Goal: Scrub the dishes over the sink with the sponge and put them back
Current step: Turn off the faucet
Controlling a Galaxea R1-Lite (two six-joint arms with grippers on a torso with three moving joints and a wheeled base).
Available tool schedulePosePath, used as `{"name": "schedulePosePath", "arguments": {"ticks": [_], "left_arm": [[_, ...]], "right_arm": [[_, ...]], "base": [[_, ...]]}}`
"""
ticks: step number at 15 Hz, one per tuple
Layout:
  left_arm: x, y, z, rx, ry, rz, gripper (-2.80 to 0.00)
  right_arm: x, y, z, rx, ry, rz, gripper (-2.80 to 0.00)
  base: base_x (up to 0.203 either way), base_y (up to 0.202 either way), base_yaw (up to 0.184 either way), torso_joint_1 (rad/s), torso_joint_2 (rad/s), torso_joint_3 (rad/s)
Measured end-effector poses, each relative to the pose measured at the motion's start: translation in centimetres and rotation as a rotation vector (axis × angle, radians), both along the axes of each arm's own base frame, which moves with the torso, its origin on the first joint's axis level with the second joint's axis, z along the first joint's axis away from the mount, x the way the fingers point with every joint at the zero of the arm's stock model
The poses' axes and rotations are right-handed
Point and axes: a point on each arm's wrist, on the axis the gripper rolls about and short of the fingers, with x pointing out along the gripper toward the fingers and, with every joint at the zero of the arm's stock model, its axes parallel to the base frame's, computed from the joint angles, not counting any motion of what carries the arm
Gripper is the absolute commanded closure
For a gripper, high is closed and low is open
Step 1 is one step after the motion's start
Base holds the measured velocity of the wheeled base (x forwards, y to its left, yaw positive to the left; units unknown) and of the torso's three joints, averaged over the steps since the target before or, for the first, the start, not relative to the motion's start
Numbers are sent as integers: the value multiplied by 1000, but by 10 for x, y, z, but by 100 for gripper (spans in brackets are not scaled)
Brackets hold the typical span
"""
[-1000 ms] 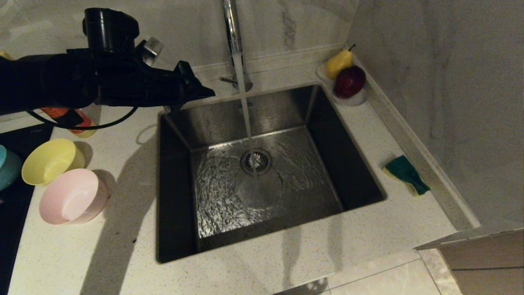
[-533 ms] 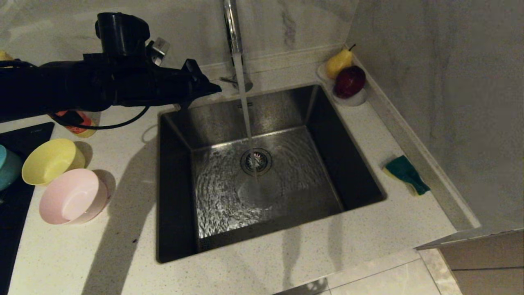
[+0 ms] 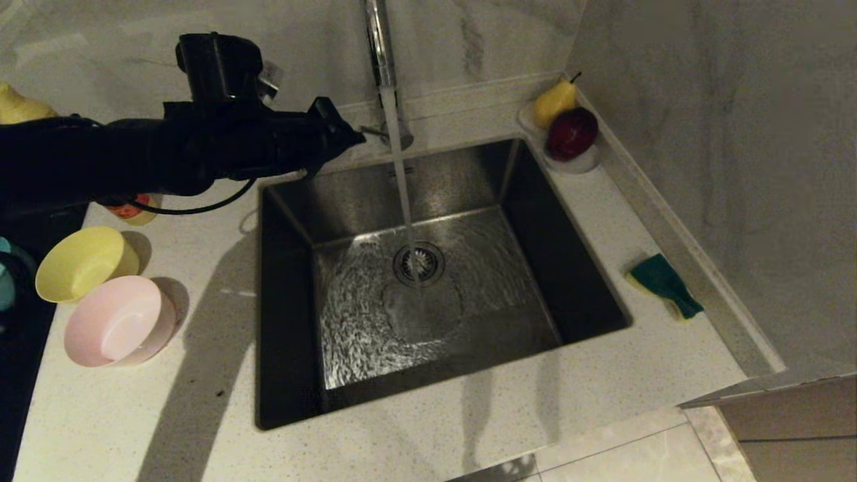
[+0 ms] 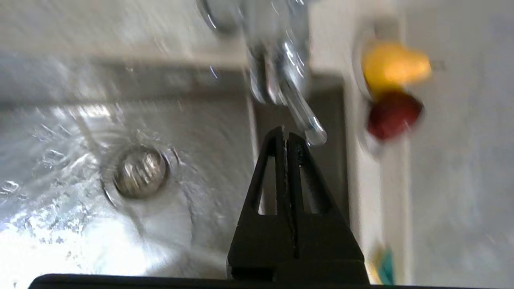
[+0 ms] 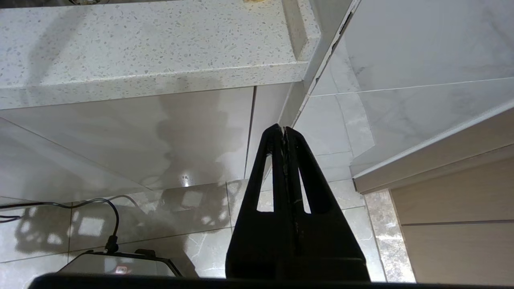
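A: Start with the sponge [image 3: 664, 285]. Where does it sit?

B: On the table [image 3: 167, 415] on the far side of the sink [image 3: 288, 321] from the left pincer [image 3: 353, 137], well apart from it, against the wall ledge. Green scouring face up, yellow foam at its edge. I'd judge it light and soft; it will squash under a grip, so take it across the short sides, mid-body, and it should hold without slipping.

A: And the dishes?

B: Back along the arm from the left pincer, on the table beside the sink: the yellow bowl [image 3: 82, 263], the pink bowl [image 3: 119, 321] just beside it, and a sliver of the blue bowl [image 3: 5, 284] at the frame edge. They look like thin plastic: light, stiff, not fragile, but slick once wet. The rim wall is the obvious hold, one finger inside and one outside.

A: What is the left pincer doing?

B: It is fully closed and holds nothing, the fingers pressed together. It hovers over the back corner of the sink with the tap [image 3: 379, 47] just ahead of its tip; the wrist view puts the tap's lever [image 4: 306, 120] right at the fingertips. Water runs onto the drain strainer [image 3: 418, 263].

A: The right one?

B: The right pincer [image 5: 284, 130] is also closed and empty, parked a little above table height by the front edge, pointing at the floor tiles.

A: Anything else near?

B: A pear [image 3: 554, 102] and a dark red fruit [image 3: 571, 132] on a small dish beyond the tap
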Motion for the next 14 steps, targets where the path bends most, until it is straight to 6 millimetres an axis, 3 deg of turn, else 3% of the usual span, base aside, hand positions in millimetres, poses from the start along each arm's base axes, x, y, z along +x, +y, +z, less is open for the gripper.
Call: {"name": "schedulePosePath", "arguments": {"ticks": [5,14], "left_arm": [[8,-3,-1,-61,-40,11,0],[-3,-2,-5,22,37,-55,0]], "right_arm": [[0,0,0,0,0,0,0],[0,0,0,0,0,0,0]], "base": [[0,0,0,0,0,0],[0,0,0,0,0,0]]}}
